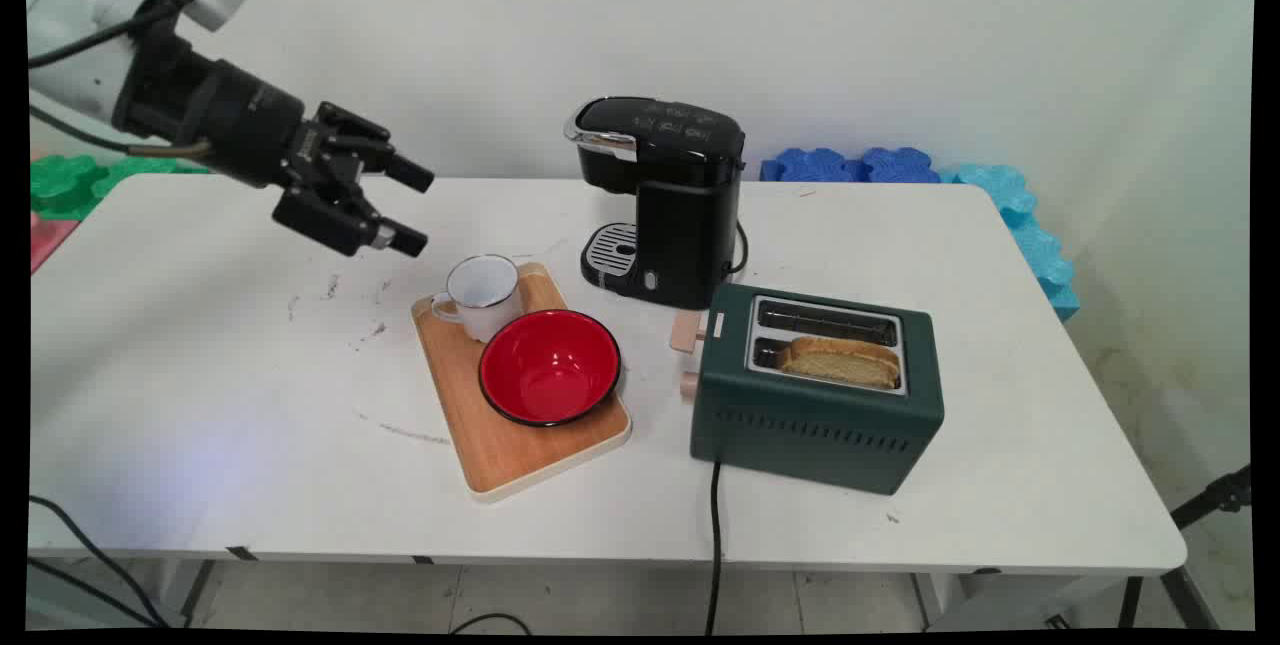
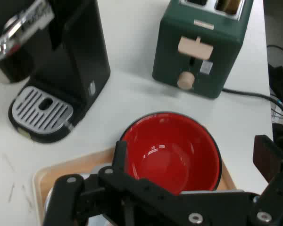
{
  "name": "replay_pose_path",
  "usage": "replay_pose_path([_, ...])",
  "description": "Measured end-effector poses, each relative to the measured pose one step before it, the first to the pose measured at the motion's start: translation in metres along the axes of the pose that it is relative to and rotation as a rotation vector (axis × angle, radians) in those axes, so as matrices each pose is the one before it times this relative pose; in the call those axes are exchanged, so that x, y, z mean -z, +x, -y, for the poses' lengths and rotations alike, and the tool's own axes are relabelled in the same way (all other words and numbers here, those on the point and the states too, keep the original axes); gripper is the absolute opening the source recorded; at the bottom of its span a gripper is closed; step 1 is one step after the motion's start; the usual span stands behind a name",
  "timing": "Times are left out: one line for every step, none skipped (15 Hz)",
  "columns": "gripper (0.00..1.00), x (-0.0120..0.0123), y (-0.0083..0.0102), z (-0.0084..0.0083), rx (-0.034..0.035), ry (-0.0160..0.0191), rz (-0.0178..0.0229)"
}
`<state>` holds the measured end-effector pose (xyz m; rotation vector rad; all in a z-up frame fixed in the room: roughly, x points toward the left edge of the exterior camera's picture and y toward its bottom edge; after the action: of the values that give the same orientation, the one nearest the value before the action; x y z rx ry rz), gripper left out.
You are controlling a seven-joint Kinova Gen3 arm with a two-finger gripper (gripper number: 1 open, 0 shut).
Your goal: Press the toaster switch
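Note:
My gripper [image 1: 412, 208] hangs open above the table, up and left of a white enamel mug [image 1: 483, 293], holding nothing. The mug stands at the far end of a wooden tray [image 1: 520, 445], with a red bowl [image 1: 549, 366] beside it on the same tray. In the hand view the red bowl [image 2: 172, 153] lies just beyond my fingers [image 2: 120, 157], and the tray [image 2: 61, 169] shows at lower left. The mug is mostly hidden behind the gripper's linkage there.
A black coffee machine [image 1: 665, 195] stands behind the tray. A green toaster [image 1: 815, 385] with a slice of toast [image 1: 838, 361] in one slot sits right of the tray, its cord running off the front edge. Blue and green foam pieces lie along the table's far side.

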<state>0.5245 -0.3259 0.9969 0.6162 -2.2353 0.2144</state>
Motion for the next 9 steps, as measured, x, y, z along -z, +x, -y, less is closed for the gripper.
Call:
replay_pose_path([1.00, -0.00293, 0.00661, -0.00059, -0.00676, -0.00173, -0.00375])
replay_pose_path([1.00, -0.00428, 0.00939, -0.00077, -0.00905, -0.00452, -0.00692])
replay_pose_path([1.00, -0.00434, 0.00898, -0.00084, -0.01279, -0.00554, -0.00596])
replay_pose_path([1.00, -0.00590, 0.01075, -0.00084, -0.01762, -0.00759, -0.00439])
replay_pose_path([1.00, -0.00692, 0.01113, -0.00047, -0.02274, -0.00816, -0.00539])
replay_pose_path([1.00, -0.00633, 0.00906, -0.00006, -0.02146, -0.00669, -0.00466])
replay_pose_path([1.00, -0.00795, 0.01008, 0.00054, -0.02564, -0.00798, -0.00355])
replay_pose_path([1.00, -0.00848, 0.00965, 0.00094, -0.02780, -0.00867, -0.00136])
replay_pose_path([1.00, -0.00746, 0.00741, 0.00106, -0.02460, -0.00785, -0.00018])
